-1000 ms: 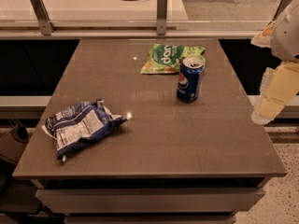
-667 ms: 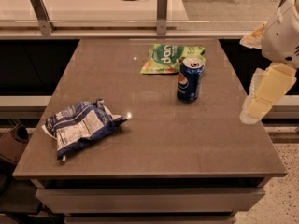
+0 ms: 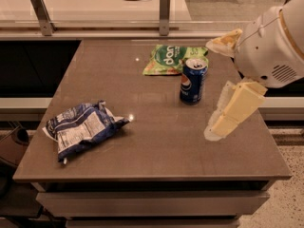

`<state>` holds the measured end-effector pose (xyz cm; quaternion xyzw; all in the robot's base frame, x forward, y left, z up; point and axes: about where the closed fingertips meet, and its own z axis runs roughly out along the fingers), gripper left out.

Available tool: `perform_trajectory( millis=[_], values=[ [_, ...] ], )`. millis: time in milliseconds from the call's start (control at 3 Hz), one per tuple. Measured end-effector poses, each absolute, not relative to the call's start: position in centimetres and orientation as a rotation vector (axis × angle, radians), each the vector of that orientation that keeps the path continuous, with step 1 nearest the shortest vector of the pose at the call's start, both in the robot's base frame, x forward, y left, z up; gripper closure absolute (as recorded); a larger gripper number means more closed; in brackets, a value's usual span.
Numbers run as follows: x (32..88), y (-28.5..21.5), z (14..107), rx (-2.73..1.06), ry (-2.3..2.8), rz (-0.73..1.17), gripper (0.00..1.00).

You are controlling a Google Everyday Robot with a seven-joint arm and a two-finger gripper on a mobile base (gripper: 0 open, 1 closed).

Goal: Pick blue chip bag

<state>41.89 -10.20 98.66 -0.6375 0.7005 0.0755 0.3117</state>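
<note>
Wrinkly dark blue & white foil chip bag (image 3: 80, 129) w/ white nutrition panel up lies flat, front-left on table (image 3: 156, 151); gripper (image 3: 216, 129) hovers well apart, right side.

The gripper (image 3: 216, 129), above the table's (image 3: 156, 127) right side, hangs from an arm (image 3: 273, 46) cut off by the right edge, while the Pepsi can (image 3: 193, 80) hides the green snack bag's (image 3: 166, 58) near corner.

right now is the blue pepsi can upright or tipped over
Upright: the blue Pepsi soda can stands on its base, silver top up. The pincer hovers beside it.
</note>
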Motion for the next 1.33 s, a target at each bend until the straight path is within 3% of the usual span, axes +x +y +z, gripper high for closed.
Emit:
perform_trajectory(
  millis=[667, 1000, 1333],
  values=[
    [41.4, 1.4, 96.6, -1.764, 1.627, 0.407, 0.00],
    [46.5, 7.9, 93.1, -1.681, 1.656, 0.429, 0.00],
    [46.5, 7.9, 93.1, -1.682, 1.656, 0.429, 0.00]
  ],
)
